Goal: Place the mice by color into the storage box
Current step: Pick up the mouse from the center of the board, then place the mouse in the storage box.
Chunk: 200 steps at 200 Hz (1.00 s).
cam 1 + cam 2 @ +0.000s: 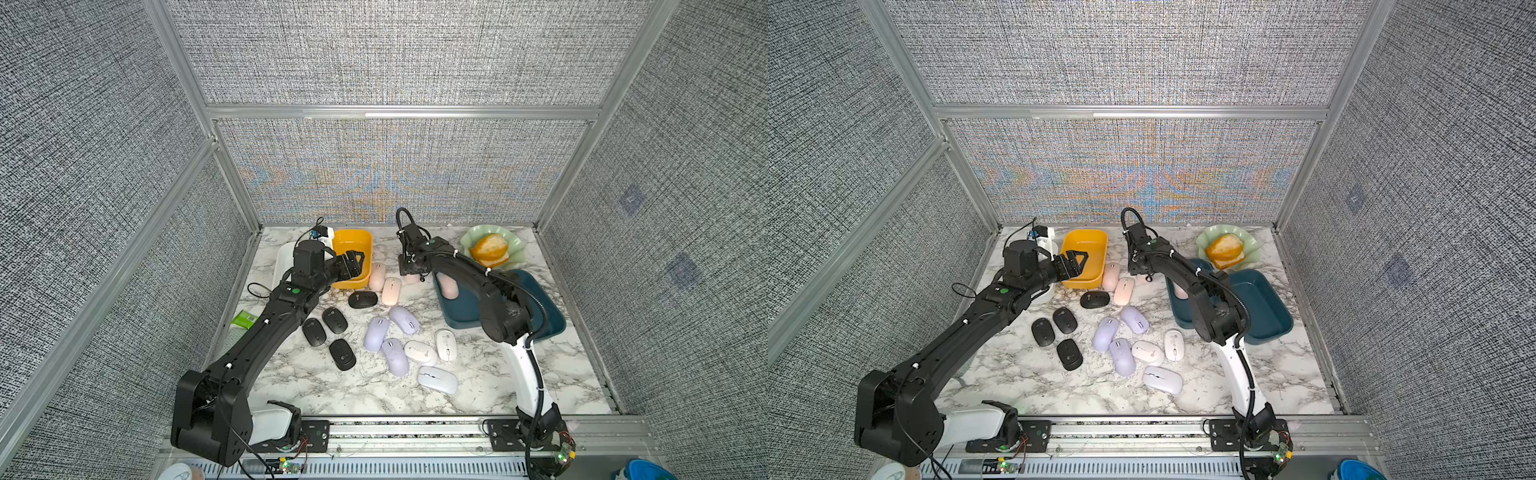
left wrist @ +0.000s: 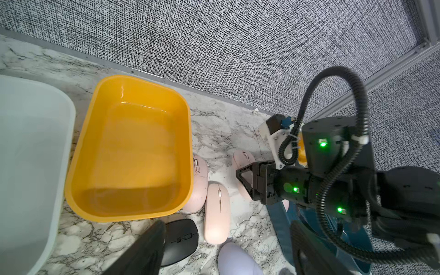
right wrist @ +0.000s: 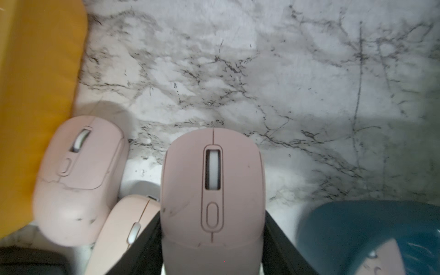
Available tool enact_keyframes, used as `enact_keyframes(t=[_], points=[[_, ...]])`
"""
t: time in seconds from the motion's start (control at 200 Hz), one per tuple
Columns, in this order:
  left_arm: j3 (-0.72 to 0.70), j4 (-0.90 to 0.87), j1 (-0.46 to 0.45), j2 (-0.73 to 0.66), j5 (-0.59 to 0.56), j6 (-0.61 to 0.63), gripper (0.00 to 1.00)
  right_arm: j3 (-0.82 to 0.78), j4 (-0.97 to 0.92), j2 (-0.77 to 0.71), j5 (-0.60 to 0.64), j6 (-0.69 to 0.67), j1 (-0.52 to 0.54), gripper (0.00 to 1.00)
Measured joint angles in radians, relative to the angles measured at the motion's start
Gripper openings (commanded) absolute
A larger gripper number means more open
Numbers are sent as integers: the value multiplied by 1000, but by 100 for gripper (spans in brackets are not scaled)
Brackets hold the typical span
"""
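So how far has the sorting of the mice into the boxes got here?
Done: one pale pink oval mouse lies in the dark teal plastic bin. In hand: the right gripper holds a second pink mouse just above the marble table; the left gripper hangs open above the empty yellow plastic bin. Remaining: two more pink mice, four black mice, three lilac mice, three white mice.

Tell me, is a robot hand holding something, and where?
The right gripper holds a pale pink oval plastic mouse by its rear sides, just above the marble table. The left gripper is open, holding nothing.
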Motion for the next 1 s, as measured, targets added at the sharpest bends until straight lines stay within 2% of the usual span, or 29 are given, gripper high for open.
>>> enact_keyframes(t=[0.12, 0.32, 0.51, 0.67, 0.831, 1.001], points=[[1, 0, 0, 0, 18, 0, 83, -19, 1, -60, 5, -29, 3, 57], [1, 4, 0, 0, 72, -6, 83, -140, 6, -226, 34, -91, -8, 57], [1, 12, 0, 18, 123, -14, 82, -353, 37, -397, 89, -153, -66, 57], [1, 12, 0, 29, 150, -20, 82, -556, 69, -517, 108, -175, -166, 57], [1, 12, -1, 41, 165, -21, 82, -652, 95, -533, 93, -238, -212, 57], [1, 13, -1, 53, 175, -27, 82, -652, 126, -471, 80, -336, -242, 57]])
